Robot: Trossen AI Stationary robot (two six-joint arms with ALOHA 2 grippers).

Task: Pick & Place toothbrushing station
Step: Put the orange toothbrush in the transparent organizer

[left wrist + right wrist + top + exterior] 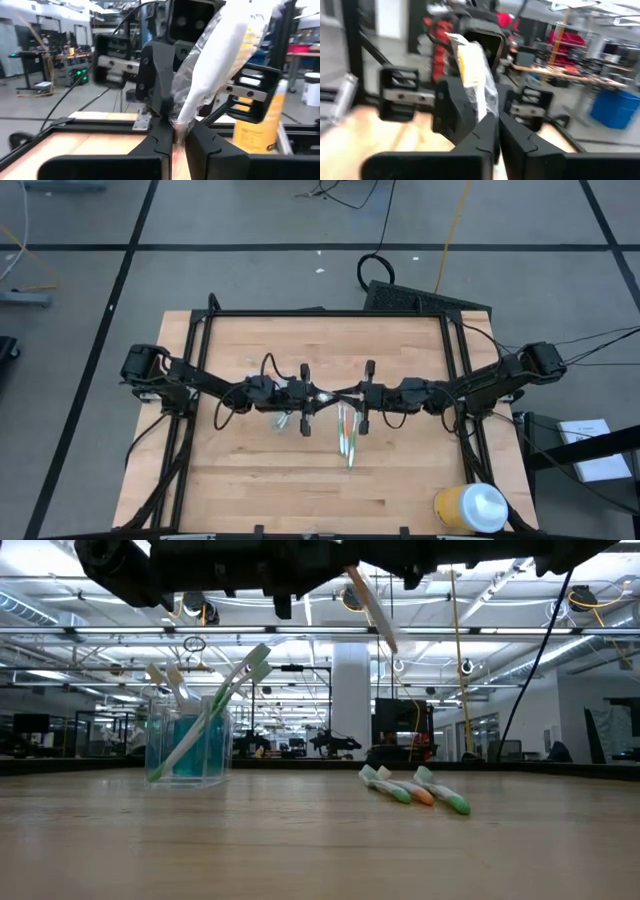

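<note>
Both grippers meet above the table's middle, each shut on the middle of a toothbrush in a clear wrapper [335,393]. My left gripper [320,394] comes from the left and my right gripper [351,392] from the right. In the low view the wrapped toothbrush [372,605] slants high above the table. The clear cup [190,745] stands upright on its base and holds several toothbrushes and blue tubes; in the high view the cup [283,420] shows just near of my left gripper. Three green, orange and white toothbrushes [415,790] lie flat on the table; they also show from above [346,435]. My left gripper [176,127] pinches the wrapped toothbrush's middle between its two fingers, coming level from the table's left. The wrapped toothbrush [220,60] runs on away from the fingers, lifted clear of the table. My right gripper [496,117] pinches the toothbrush's middle between its two fingers, coming level from the table's right. The white and yellow package [470,65] reaches on toward the other gripper, lifted clear of the table.
A big yellow container with a white lid [470,508] stands at the table's near right corner. A black frame [330,313] runs along the table's far, left and right sides. The tabletop near the loose toothbrushes is bare wood [300,490].
</note>
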